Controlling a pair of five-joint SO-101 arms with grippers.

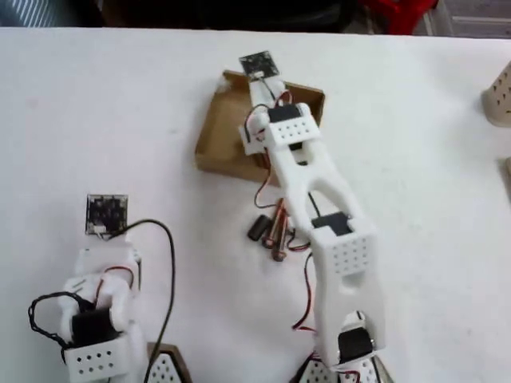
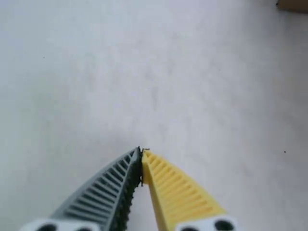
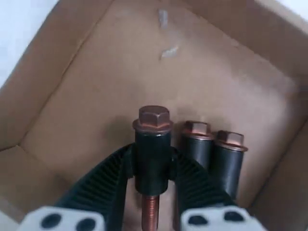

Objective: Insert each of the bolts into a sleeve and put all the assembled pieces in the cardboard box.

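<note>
- Bolt-in-sleeve piece [image 3: 153, 149] hangs over the box [image 3: 57, 72]. The right fingers [image 3: 108, 178] clamp its sleeve, probably to set it beside the 2 pieces [image 3: 198, 144] already inside by one wall.
- Bare box floor lies open on the held piece's other side, and the walls there are well apart from it.
- Sleeve [image 1: 257, 227] and bolts [image 1: 277, 227] lie unassembled on the surface [image 1: 415, 120], just beside the right arm.
- Left fingers [image 2: 110, 192] are closed on nothing, over bare surface.
</note>
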